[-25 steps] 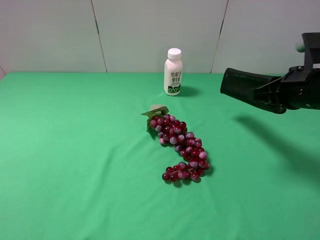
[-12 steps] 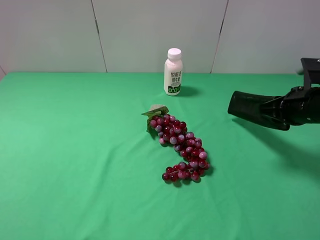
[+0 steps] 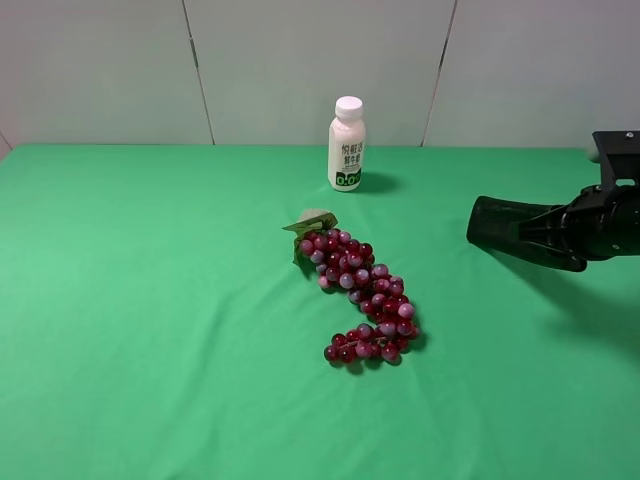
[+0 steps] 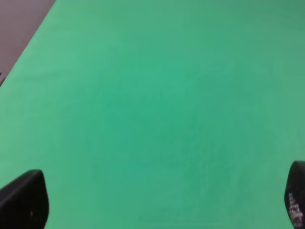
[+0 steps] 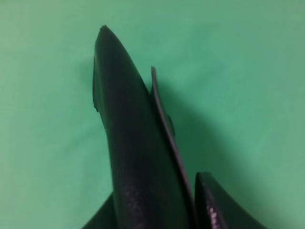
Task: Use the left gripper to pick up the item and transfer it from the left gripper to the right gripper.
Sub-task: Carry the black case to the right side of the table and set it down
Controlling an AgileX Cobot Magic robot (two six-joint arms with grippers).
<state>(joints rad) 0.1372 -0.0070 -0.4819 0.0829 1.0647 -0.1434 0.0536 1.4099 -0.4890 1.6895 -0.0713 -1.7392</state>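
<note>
green cloth point(image 3: 150, 350); matte black pouch point(image 3: 510, 232) clamped.

White bottle point(image 3: 346, 144): green label w/ Chinese chars, too small to read.

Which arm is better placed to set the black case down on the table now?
The right: the right gripper already grips the black case above the green cloth. The left gripper's jaws hang open, empty.

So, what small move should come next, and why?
Probably lower the black case onto the green cloth and release. The right end effector is shut on it above the cloth, and the left end effector stands open and empty, so the handover looks done.
</note>
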